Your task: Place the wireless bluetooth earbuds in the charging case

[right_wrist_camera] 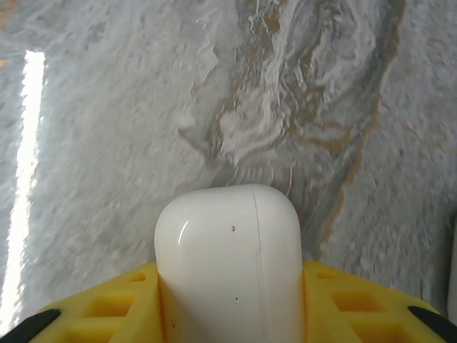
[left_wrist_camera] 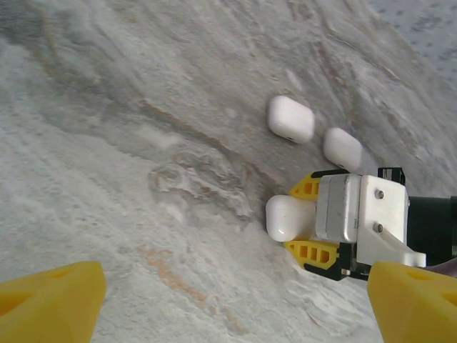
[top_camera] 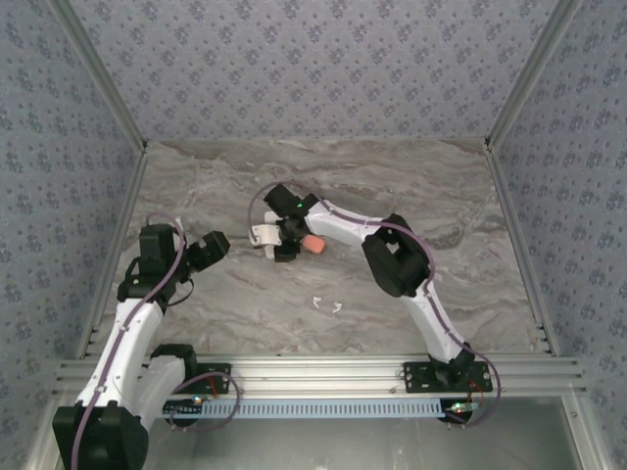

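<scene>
Right arm (top_camera: 397, 257) comes up from its base at the near right, elbow bent over the surface (top_camera: 225, 176), forearm running left to the middle. Right hand (left_wrist_camera: 298, 219) sits low over the marble, its yellow fingers (left_wrist_camera: 308, 188) clenched on both sides of a white charging case (right_wrist_camera: 228, 264). The case lid is closed with the seam visible, and the rounded end sticks out past the fingertips.

Left arm (top_camera: 137, 313) is folded at the left side. Left hand (top_camera: 216, 245) points right toward the right hand, near but apart, released, jaws spread wide, grasping nothing.

2 white earbuds (top_camera: 318, 302) lie loose on the surface just beside each other. They are nearer than the right hand and a bit to its right, apart from both hands.

2 more white cases (left_wrist_camera: 291, 119) lie closed on the surface, close together, just past the held case in the left wrist view.

Salmon-pink item (top_camera: 312, 243) sits just right of the right hand; cannot tell what it is.
</scene>
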Controlling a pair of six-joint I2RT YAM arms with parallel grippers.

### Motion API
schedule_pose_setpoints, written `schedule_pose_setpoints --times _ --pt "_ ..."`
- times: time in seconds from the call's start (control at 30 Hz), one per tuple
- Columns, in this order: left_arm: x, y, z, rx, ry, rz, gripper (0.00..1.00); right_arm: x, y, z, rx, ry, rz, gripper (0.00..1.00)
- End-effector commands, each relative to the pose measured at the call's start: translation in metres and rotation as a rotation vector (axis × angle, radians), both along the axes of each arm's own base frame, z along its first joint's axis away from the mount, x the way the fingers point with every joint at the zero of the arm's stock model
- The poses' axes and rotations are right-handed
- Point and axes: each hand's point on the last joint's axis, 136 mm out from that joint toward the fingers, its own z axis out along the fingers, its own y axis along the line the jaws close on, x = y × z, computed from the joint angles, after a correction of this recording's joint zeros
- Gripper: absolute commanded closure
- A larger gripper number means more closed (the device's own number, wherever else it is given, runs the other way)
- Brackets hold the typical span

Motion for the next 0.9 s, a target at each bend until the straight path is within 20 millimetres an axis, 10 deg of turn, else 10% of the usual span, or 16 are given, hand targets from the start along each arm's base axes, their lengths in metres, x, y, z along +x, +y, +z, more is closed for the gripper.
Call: schedule_pose_setpoints --times 0.0,0.37,0.87 --pt "0.003 -0.022 0.028 -0.077 -0.12 -0.124 0.09 0.009 0.004 0.077 0.194 -0.103 -0.06 0.63" --pt "-0.011 -0.091 0.09 -0.341 -0.278 -0.469 0.14 -0.039 -0.032 0.169 0.428 -0.235 -0.105 0.64" --pt "-0.016 -0.158 0.102 -0.383 -0.275 -0.665 0.32 -0.073 -0.033 0.212 0.53 -0.282 -0.085 0.63"
